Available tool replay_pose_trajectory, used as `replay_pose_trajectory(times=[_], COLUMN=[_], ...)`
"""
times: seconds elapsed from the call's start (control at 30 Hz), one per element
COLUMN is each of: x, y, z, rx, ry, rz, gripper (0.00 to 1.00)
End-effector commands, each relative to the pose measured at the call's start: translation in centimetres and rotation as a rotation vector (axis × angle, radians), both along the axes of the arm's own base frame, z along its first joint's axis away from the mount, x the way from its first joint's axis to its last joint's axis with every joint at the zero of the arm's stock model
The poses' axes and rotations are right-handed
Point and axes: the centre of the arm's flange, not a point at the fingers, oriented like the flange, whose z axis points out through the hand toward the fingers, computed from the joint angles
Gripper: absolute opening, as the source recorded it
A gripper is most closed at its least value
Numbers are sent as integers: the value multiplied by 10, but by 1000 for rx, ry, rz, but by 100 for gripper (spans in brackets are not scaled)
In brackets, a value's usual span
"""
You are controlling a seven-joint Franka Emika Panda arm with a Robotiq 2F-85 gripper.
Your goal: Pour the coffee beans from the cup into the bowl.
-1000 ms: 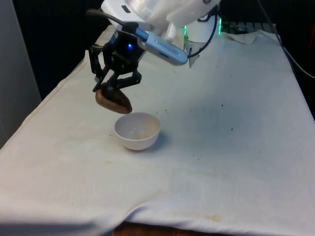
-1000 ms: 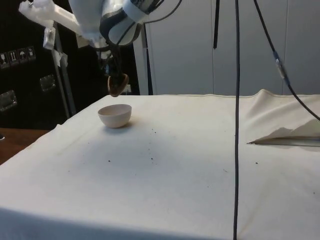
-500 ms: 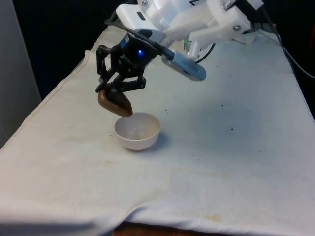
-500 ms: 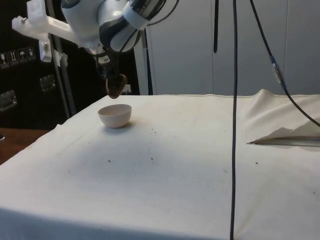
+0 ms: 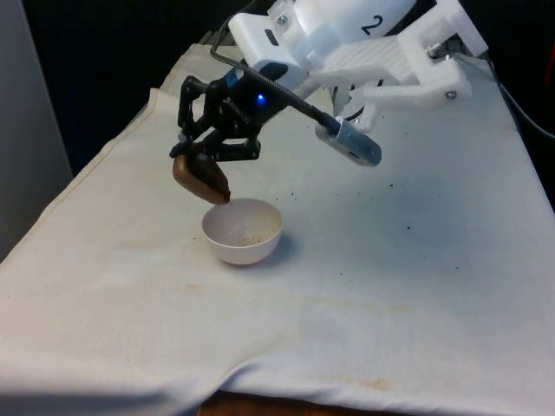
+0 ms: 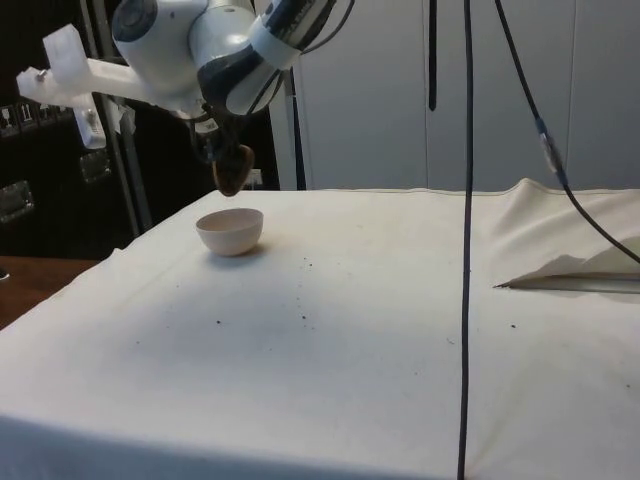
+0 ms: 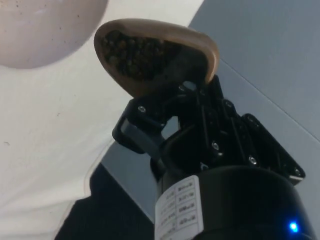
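Now | tool (image 5: 201, 165) grasping tipped cup (image 5: 200, 177) | above bowl (image 5: 242, 231) rim, apart

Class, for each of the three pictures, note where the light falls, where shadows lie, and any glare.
Front view: even light; the white bowl casts a soft shadow toward the view's right. Side view: the cloth is bright, the brown cup dim against the dark background, no glare. Wrist view: the coffee beans sit shadowed inside the cup; the gripper is dark.

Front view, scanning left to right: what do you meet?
Cup held tilted in the gripper, then the bowl, then scattered beans on the cloth.
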Motion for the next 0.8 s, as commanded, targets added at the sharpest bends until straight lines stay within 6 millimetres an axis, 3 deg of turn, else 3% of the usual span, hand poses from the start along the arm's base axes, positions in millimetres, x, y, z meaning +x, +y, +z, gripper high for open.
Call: replay_pose_trajectory(times=[0.0,0.77], x=[0,0], y=[2,32], z=[1,7], rx=[-15,-173], ry=[1,4], rz=[-1,-13], gripper=[0,0])
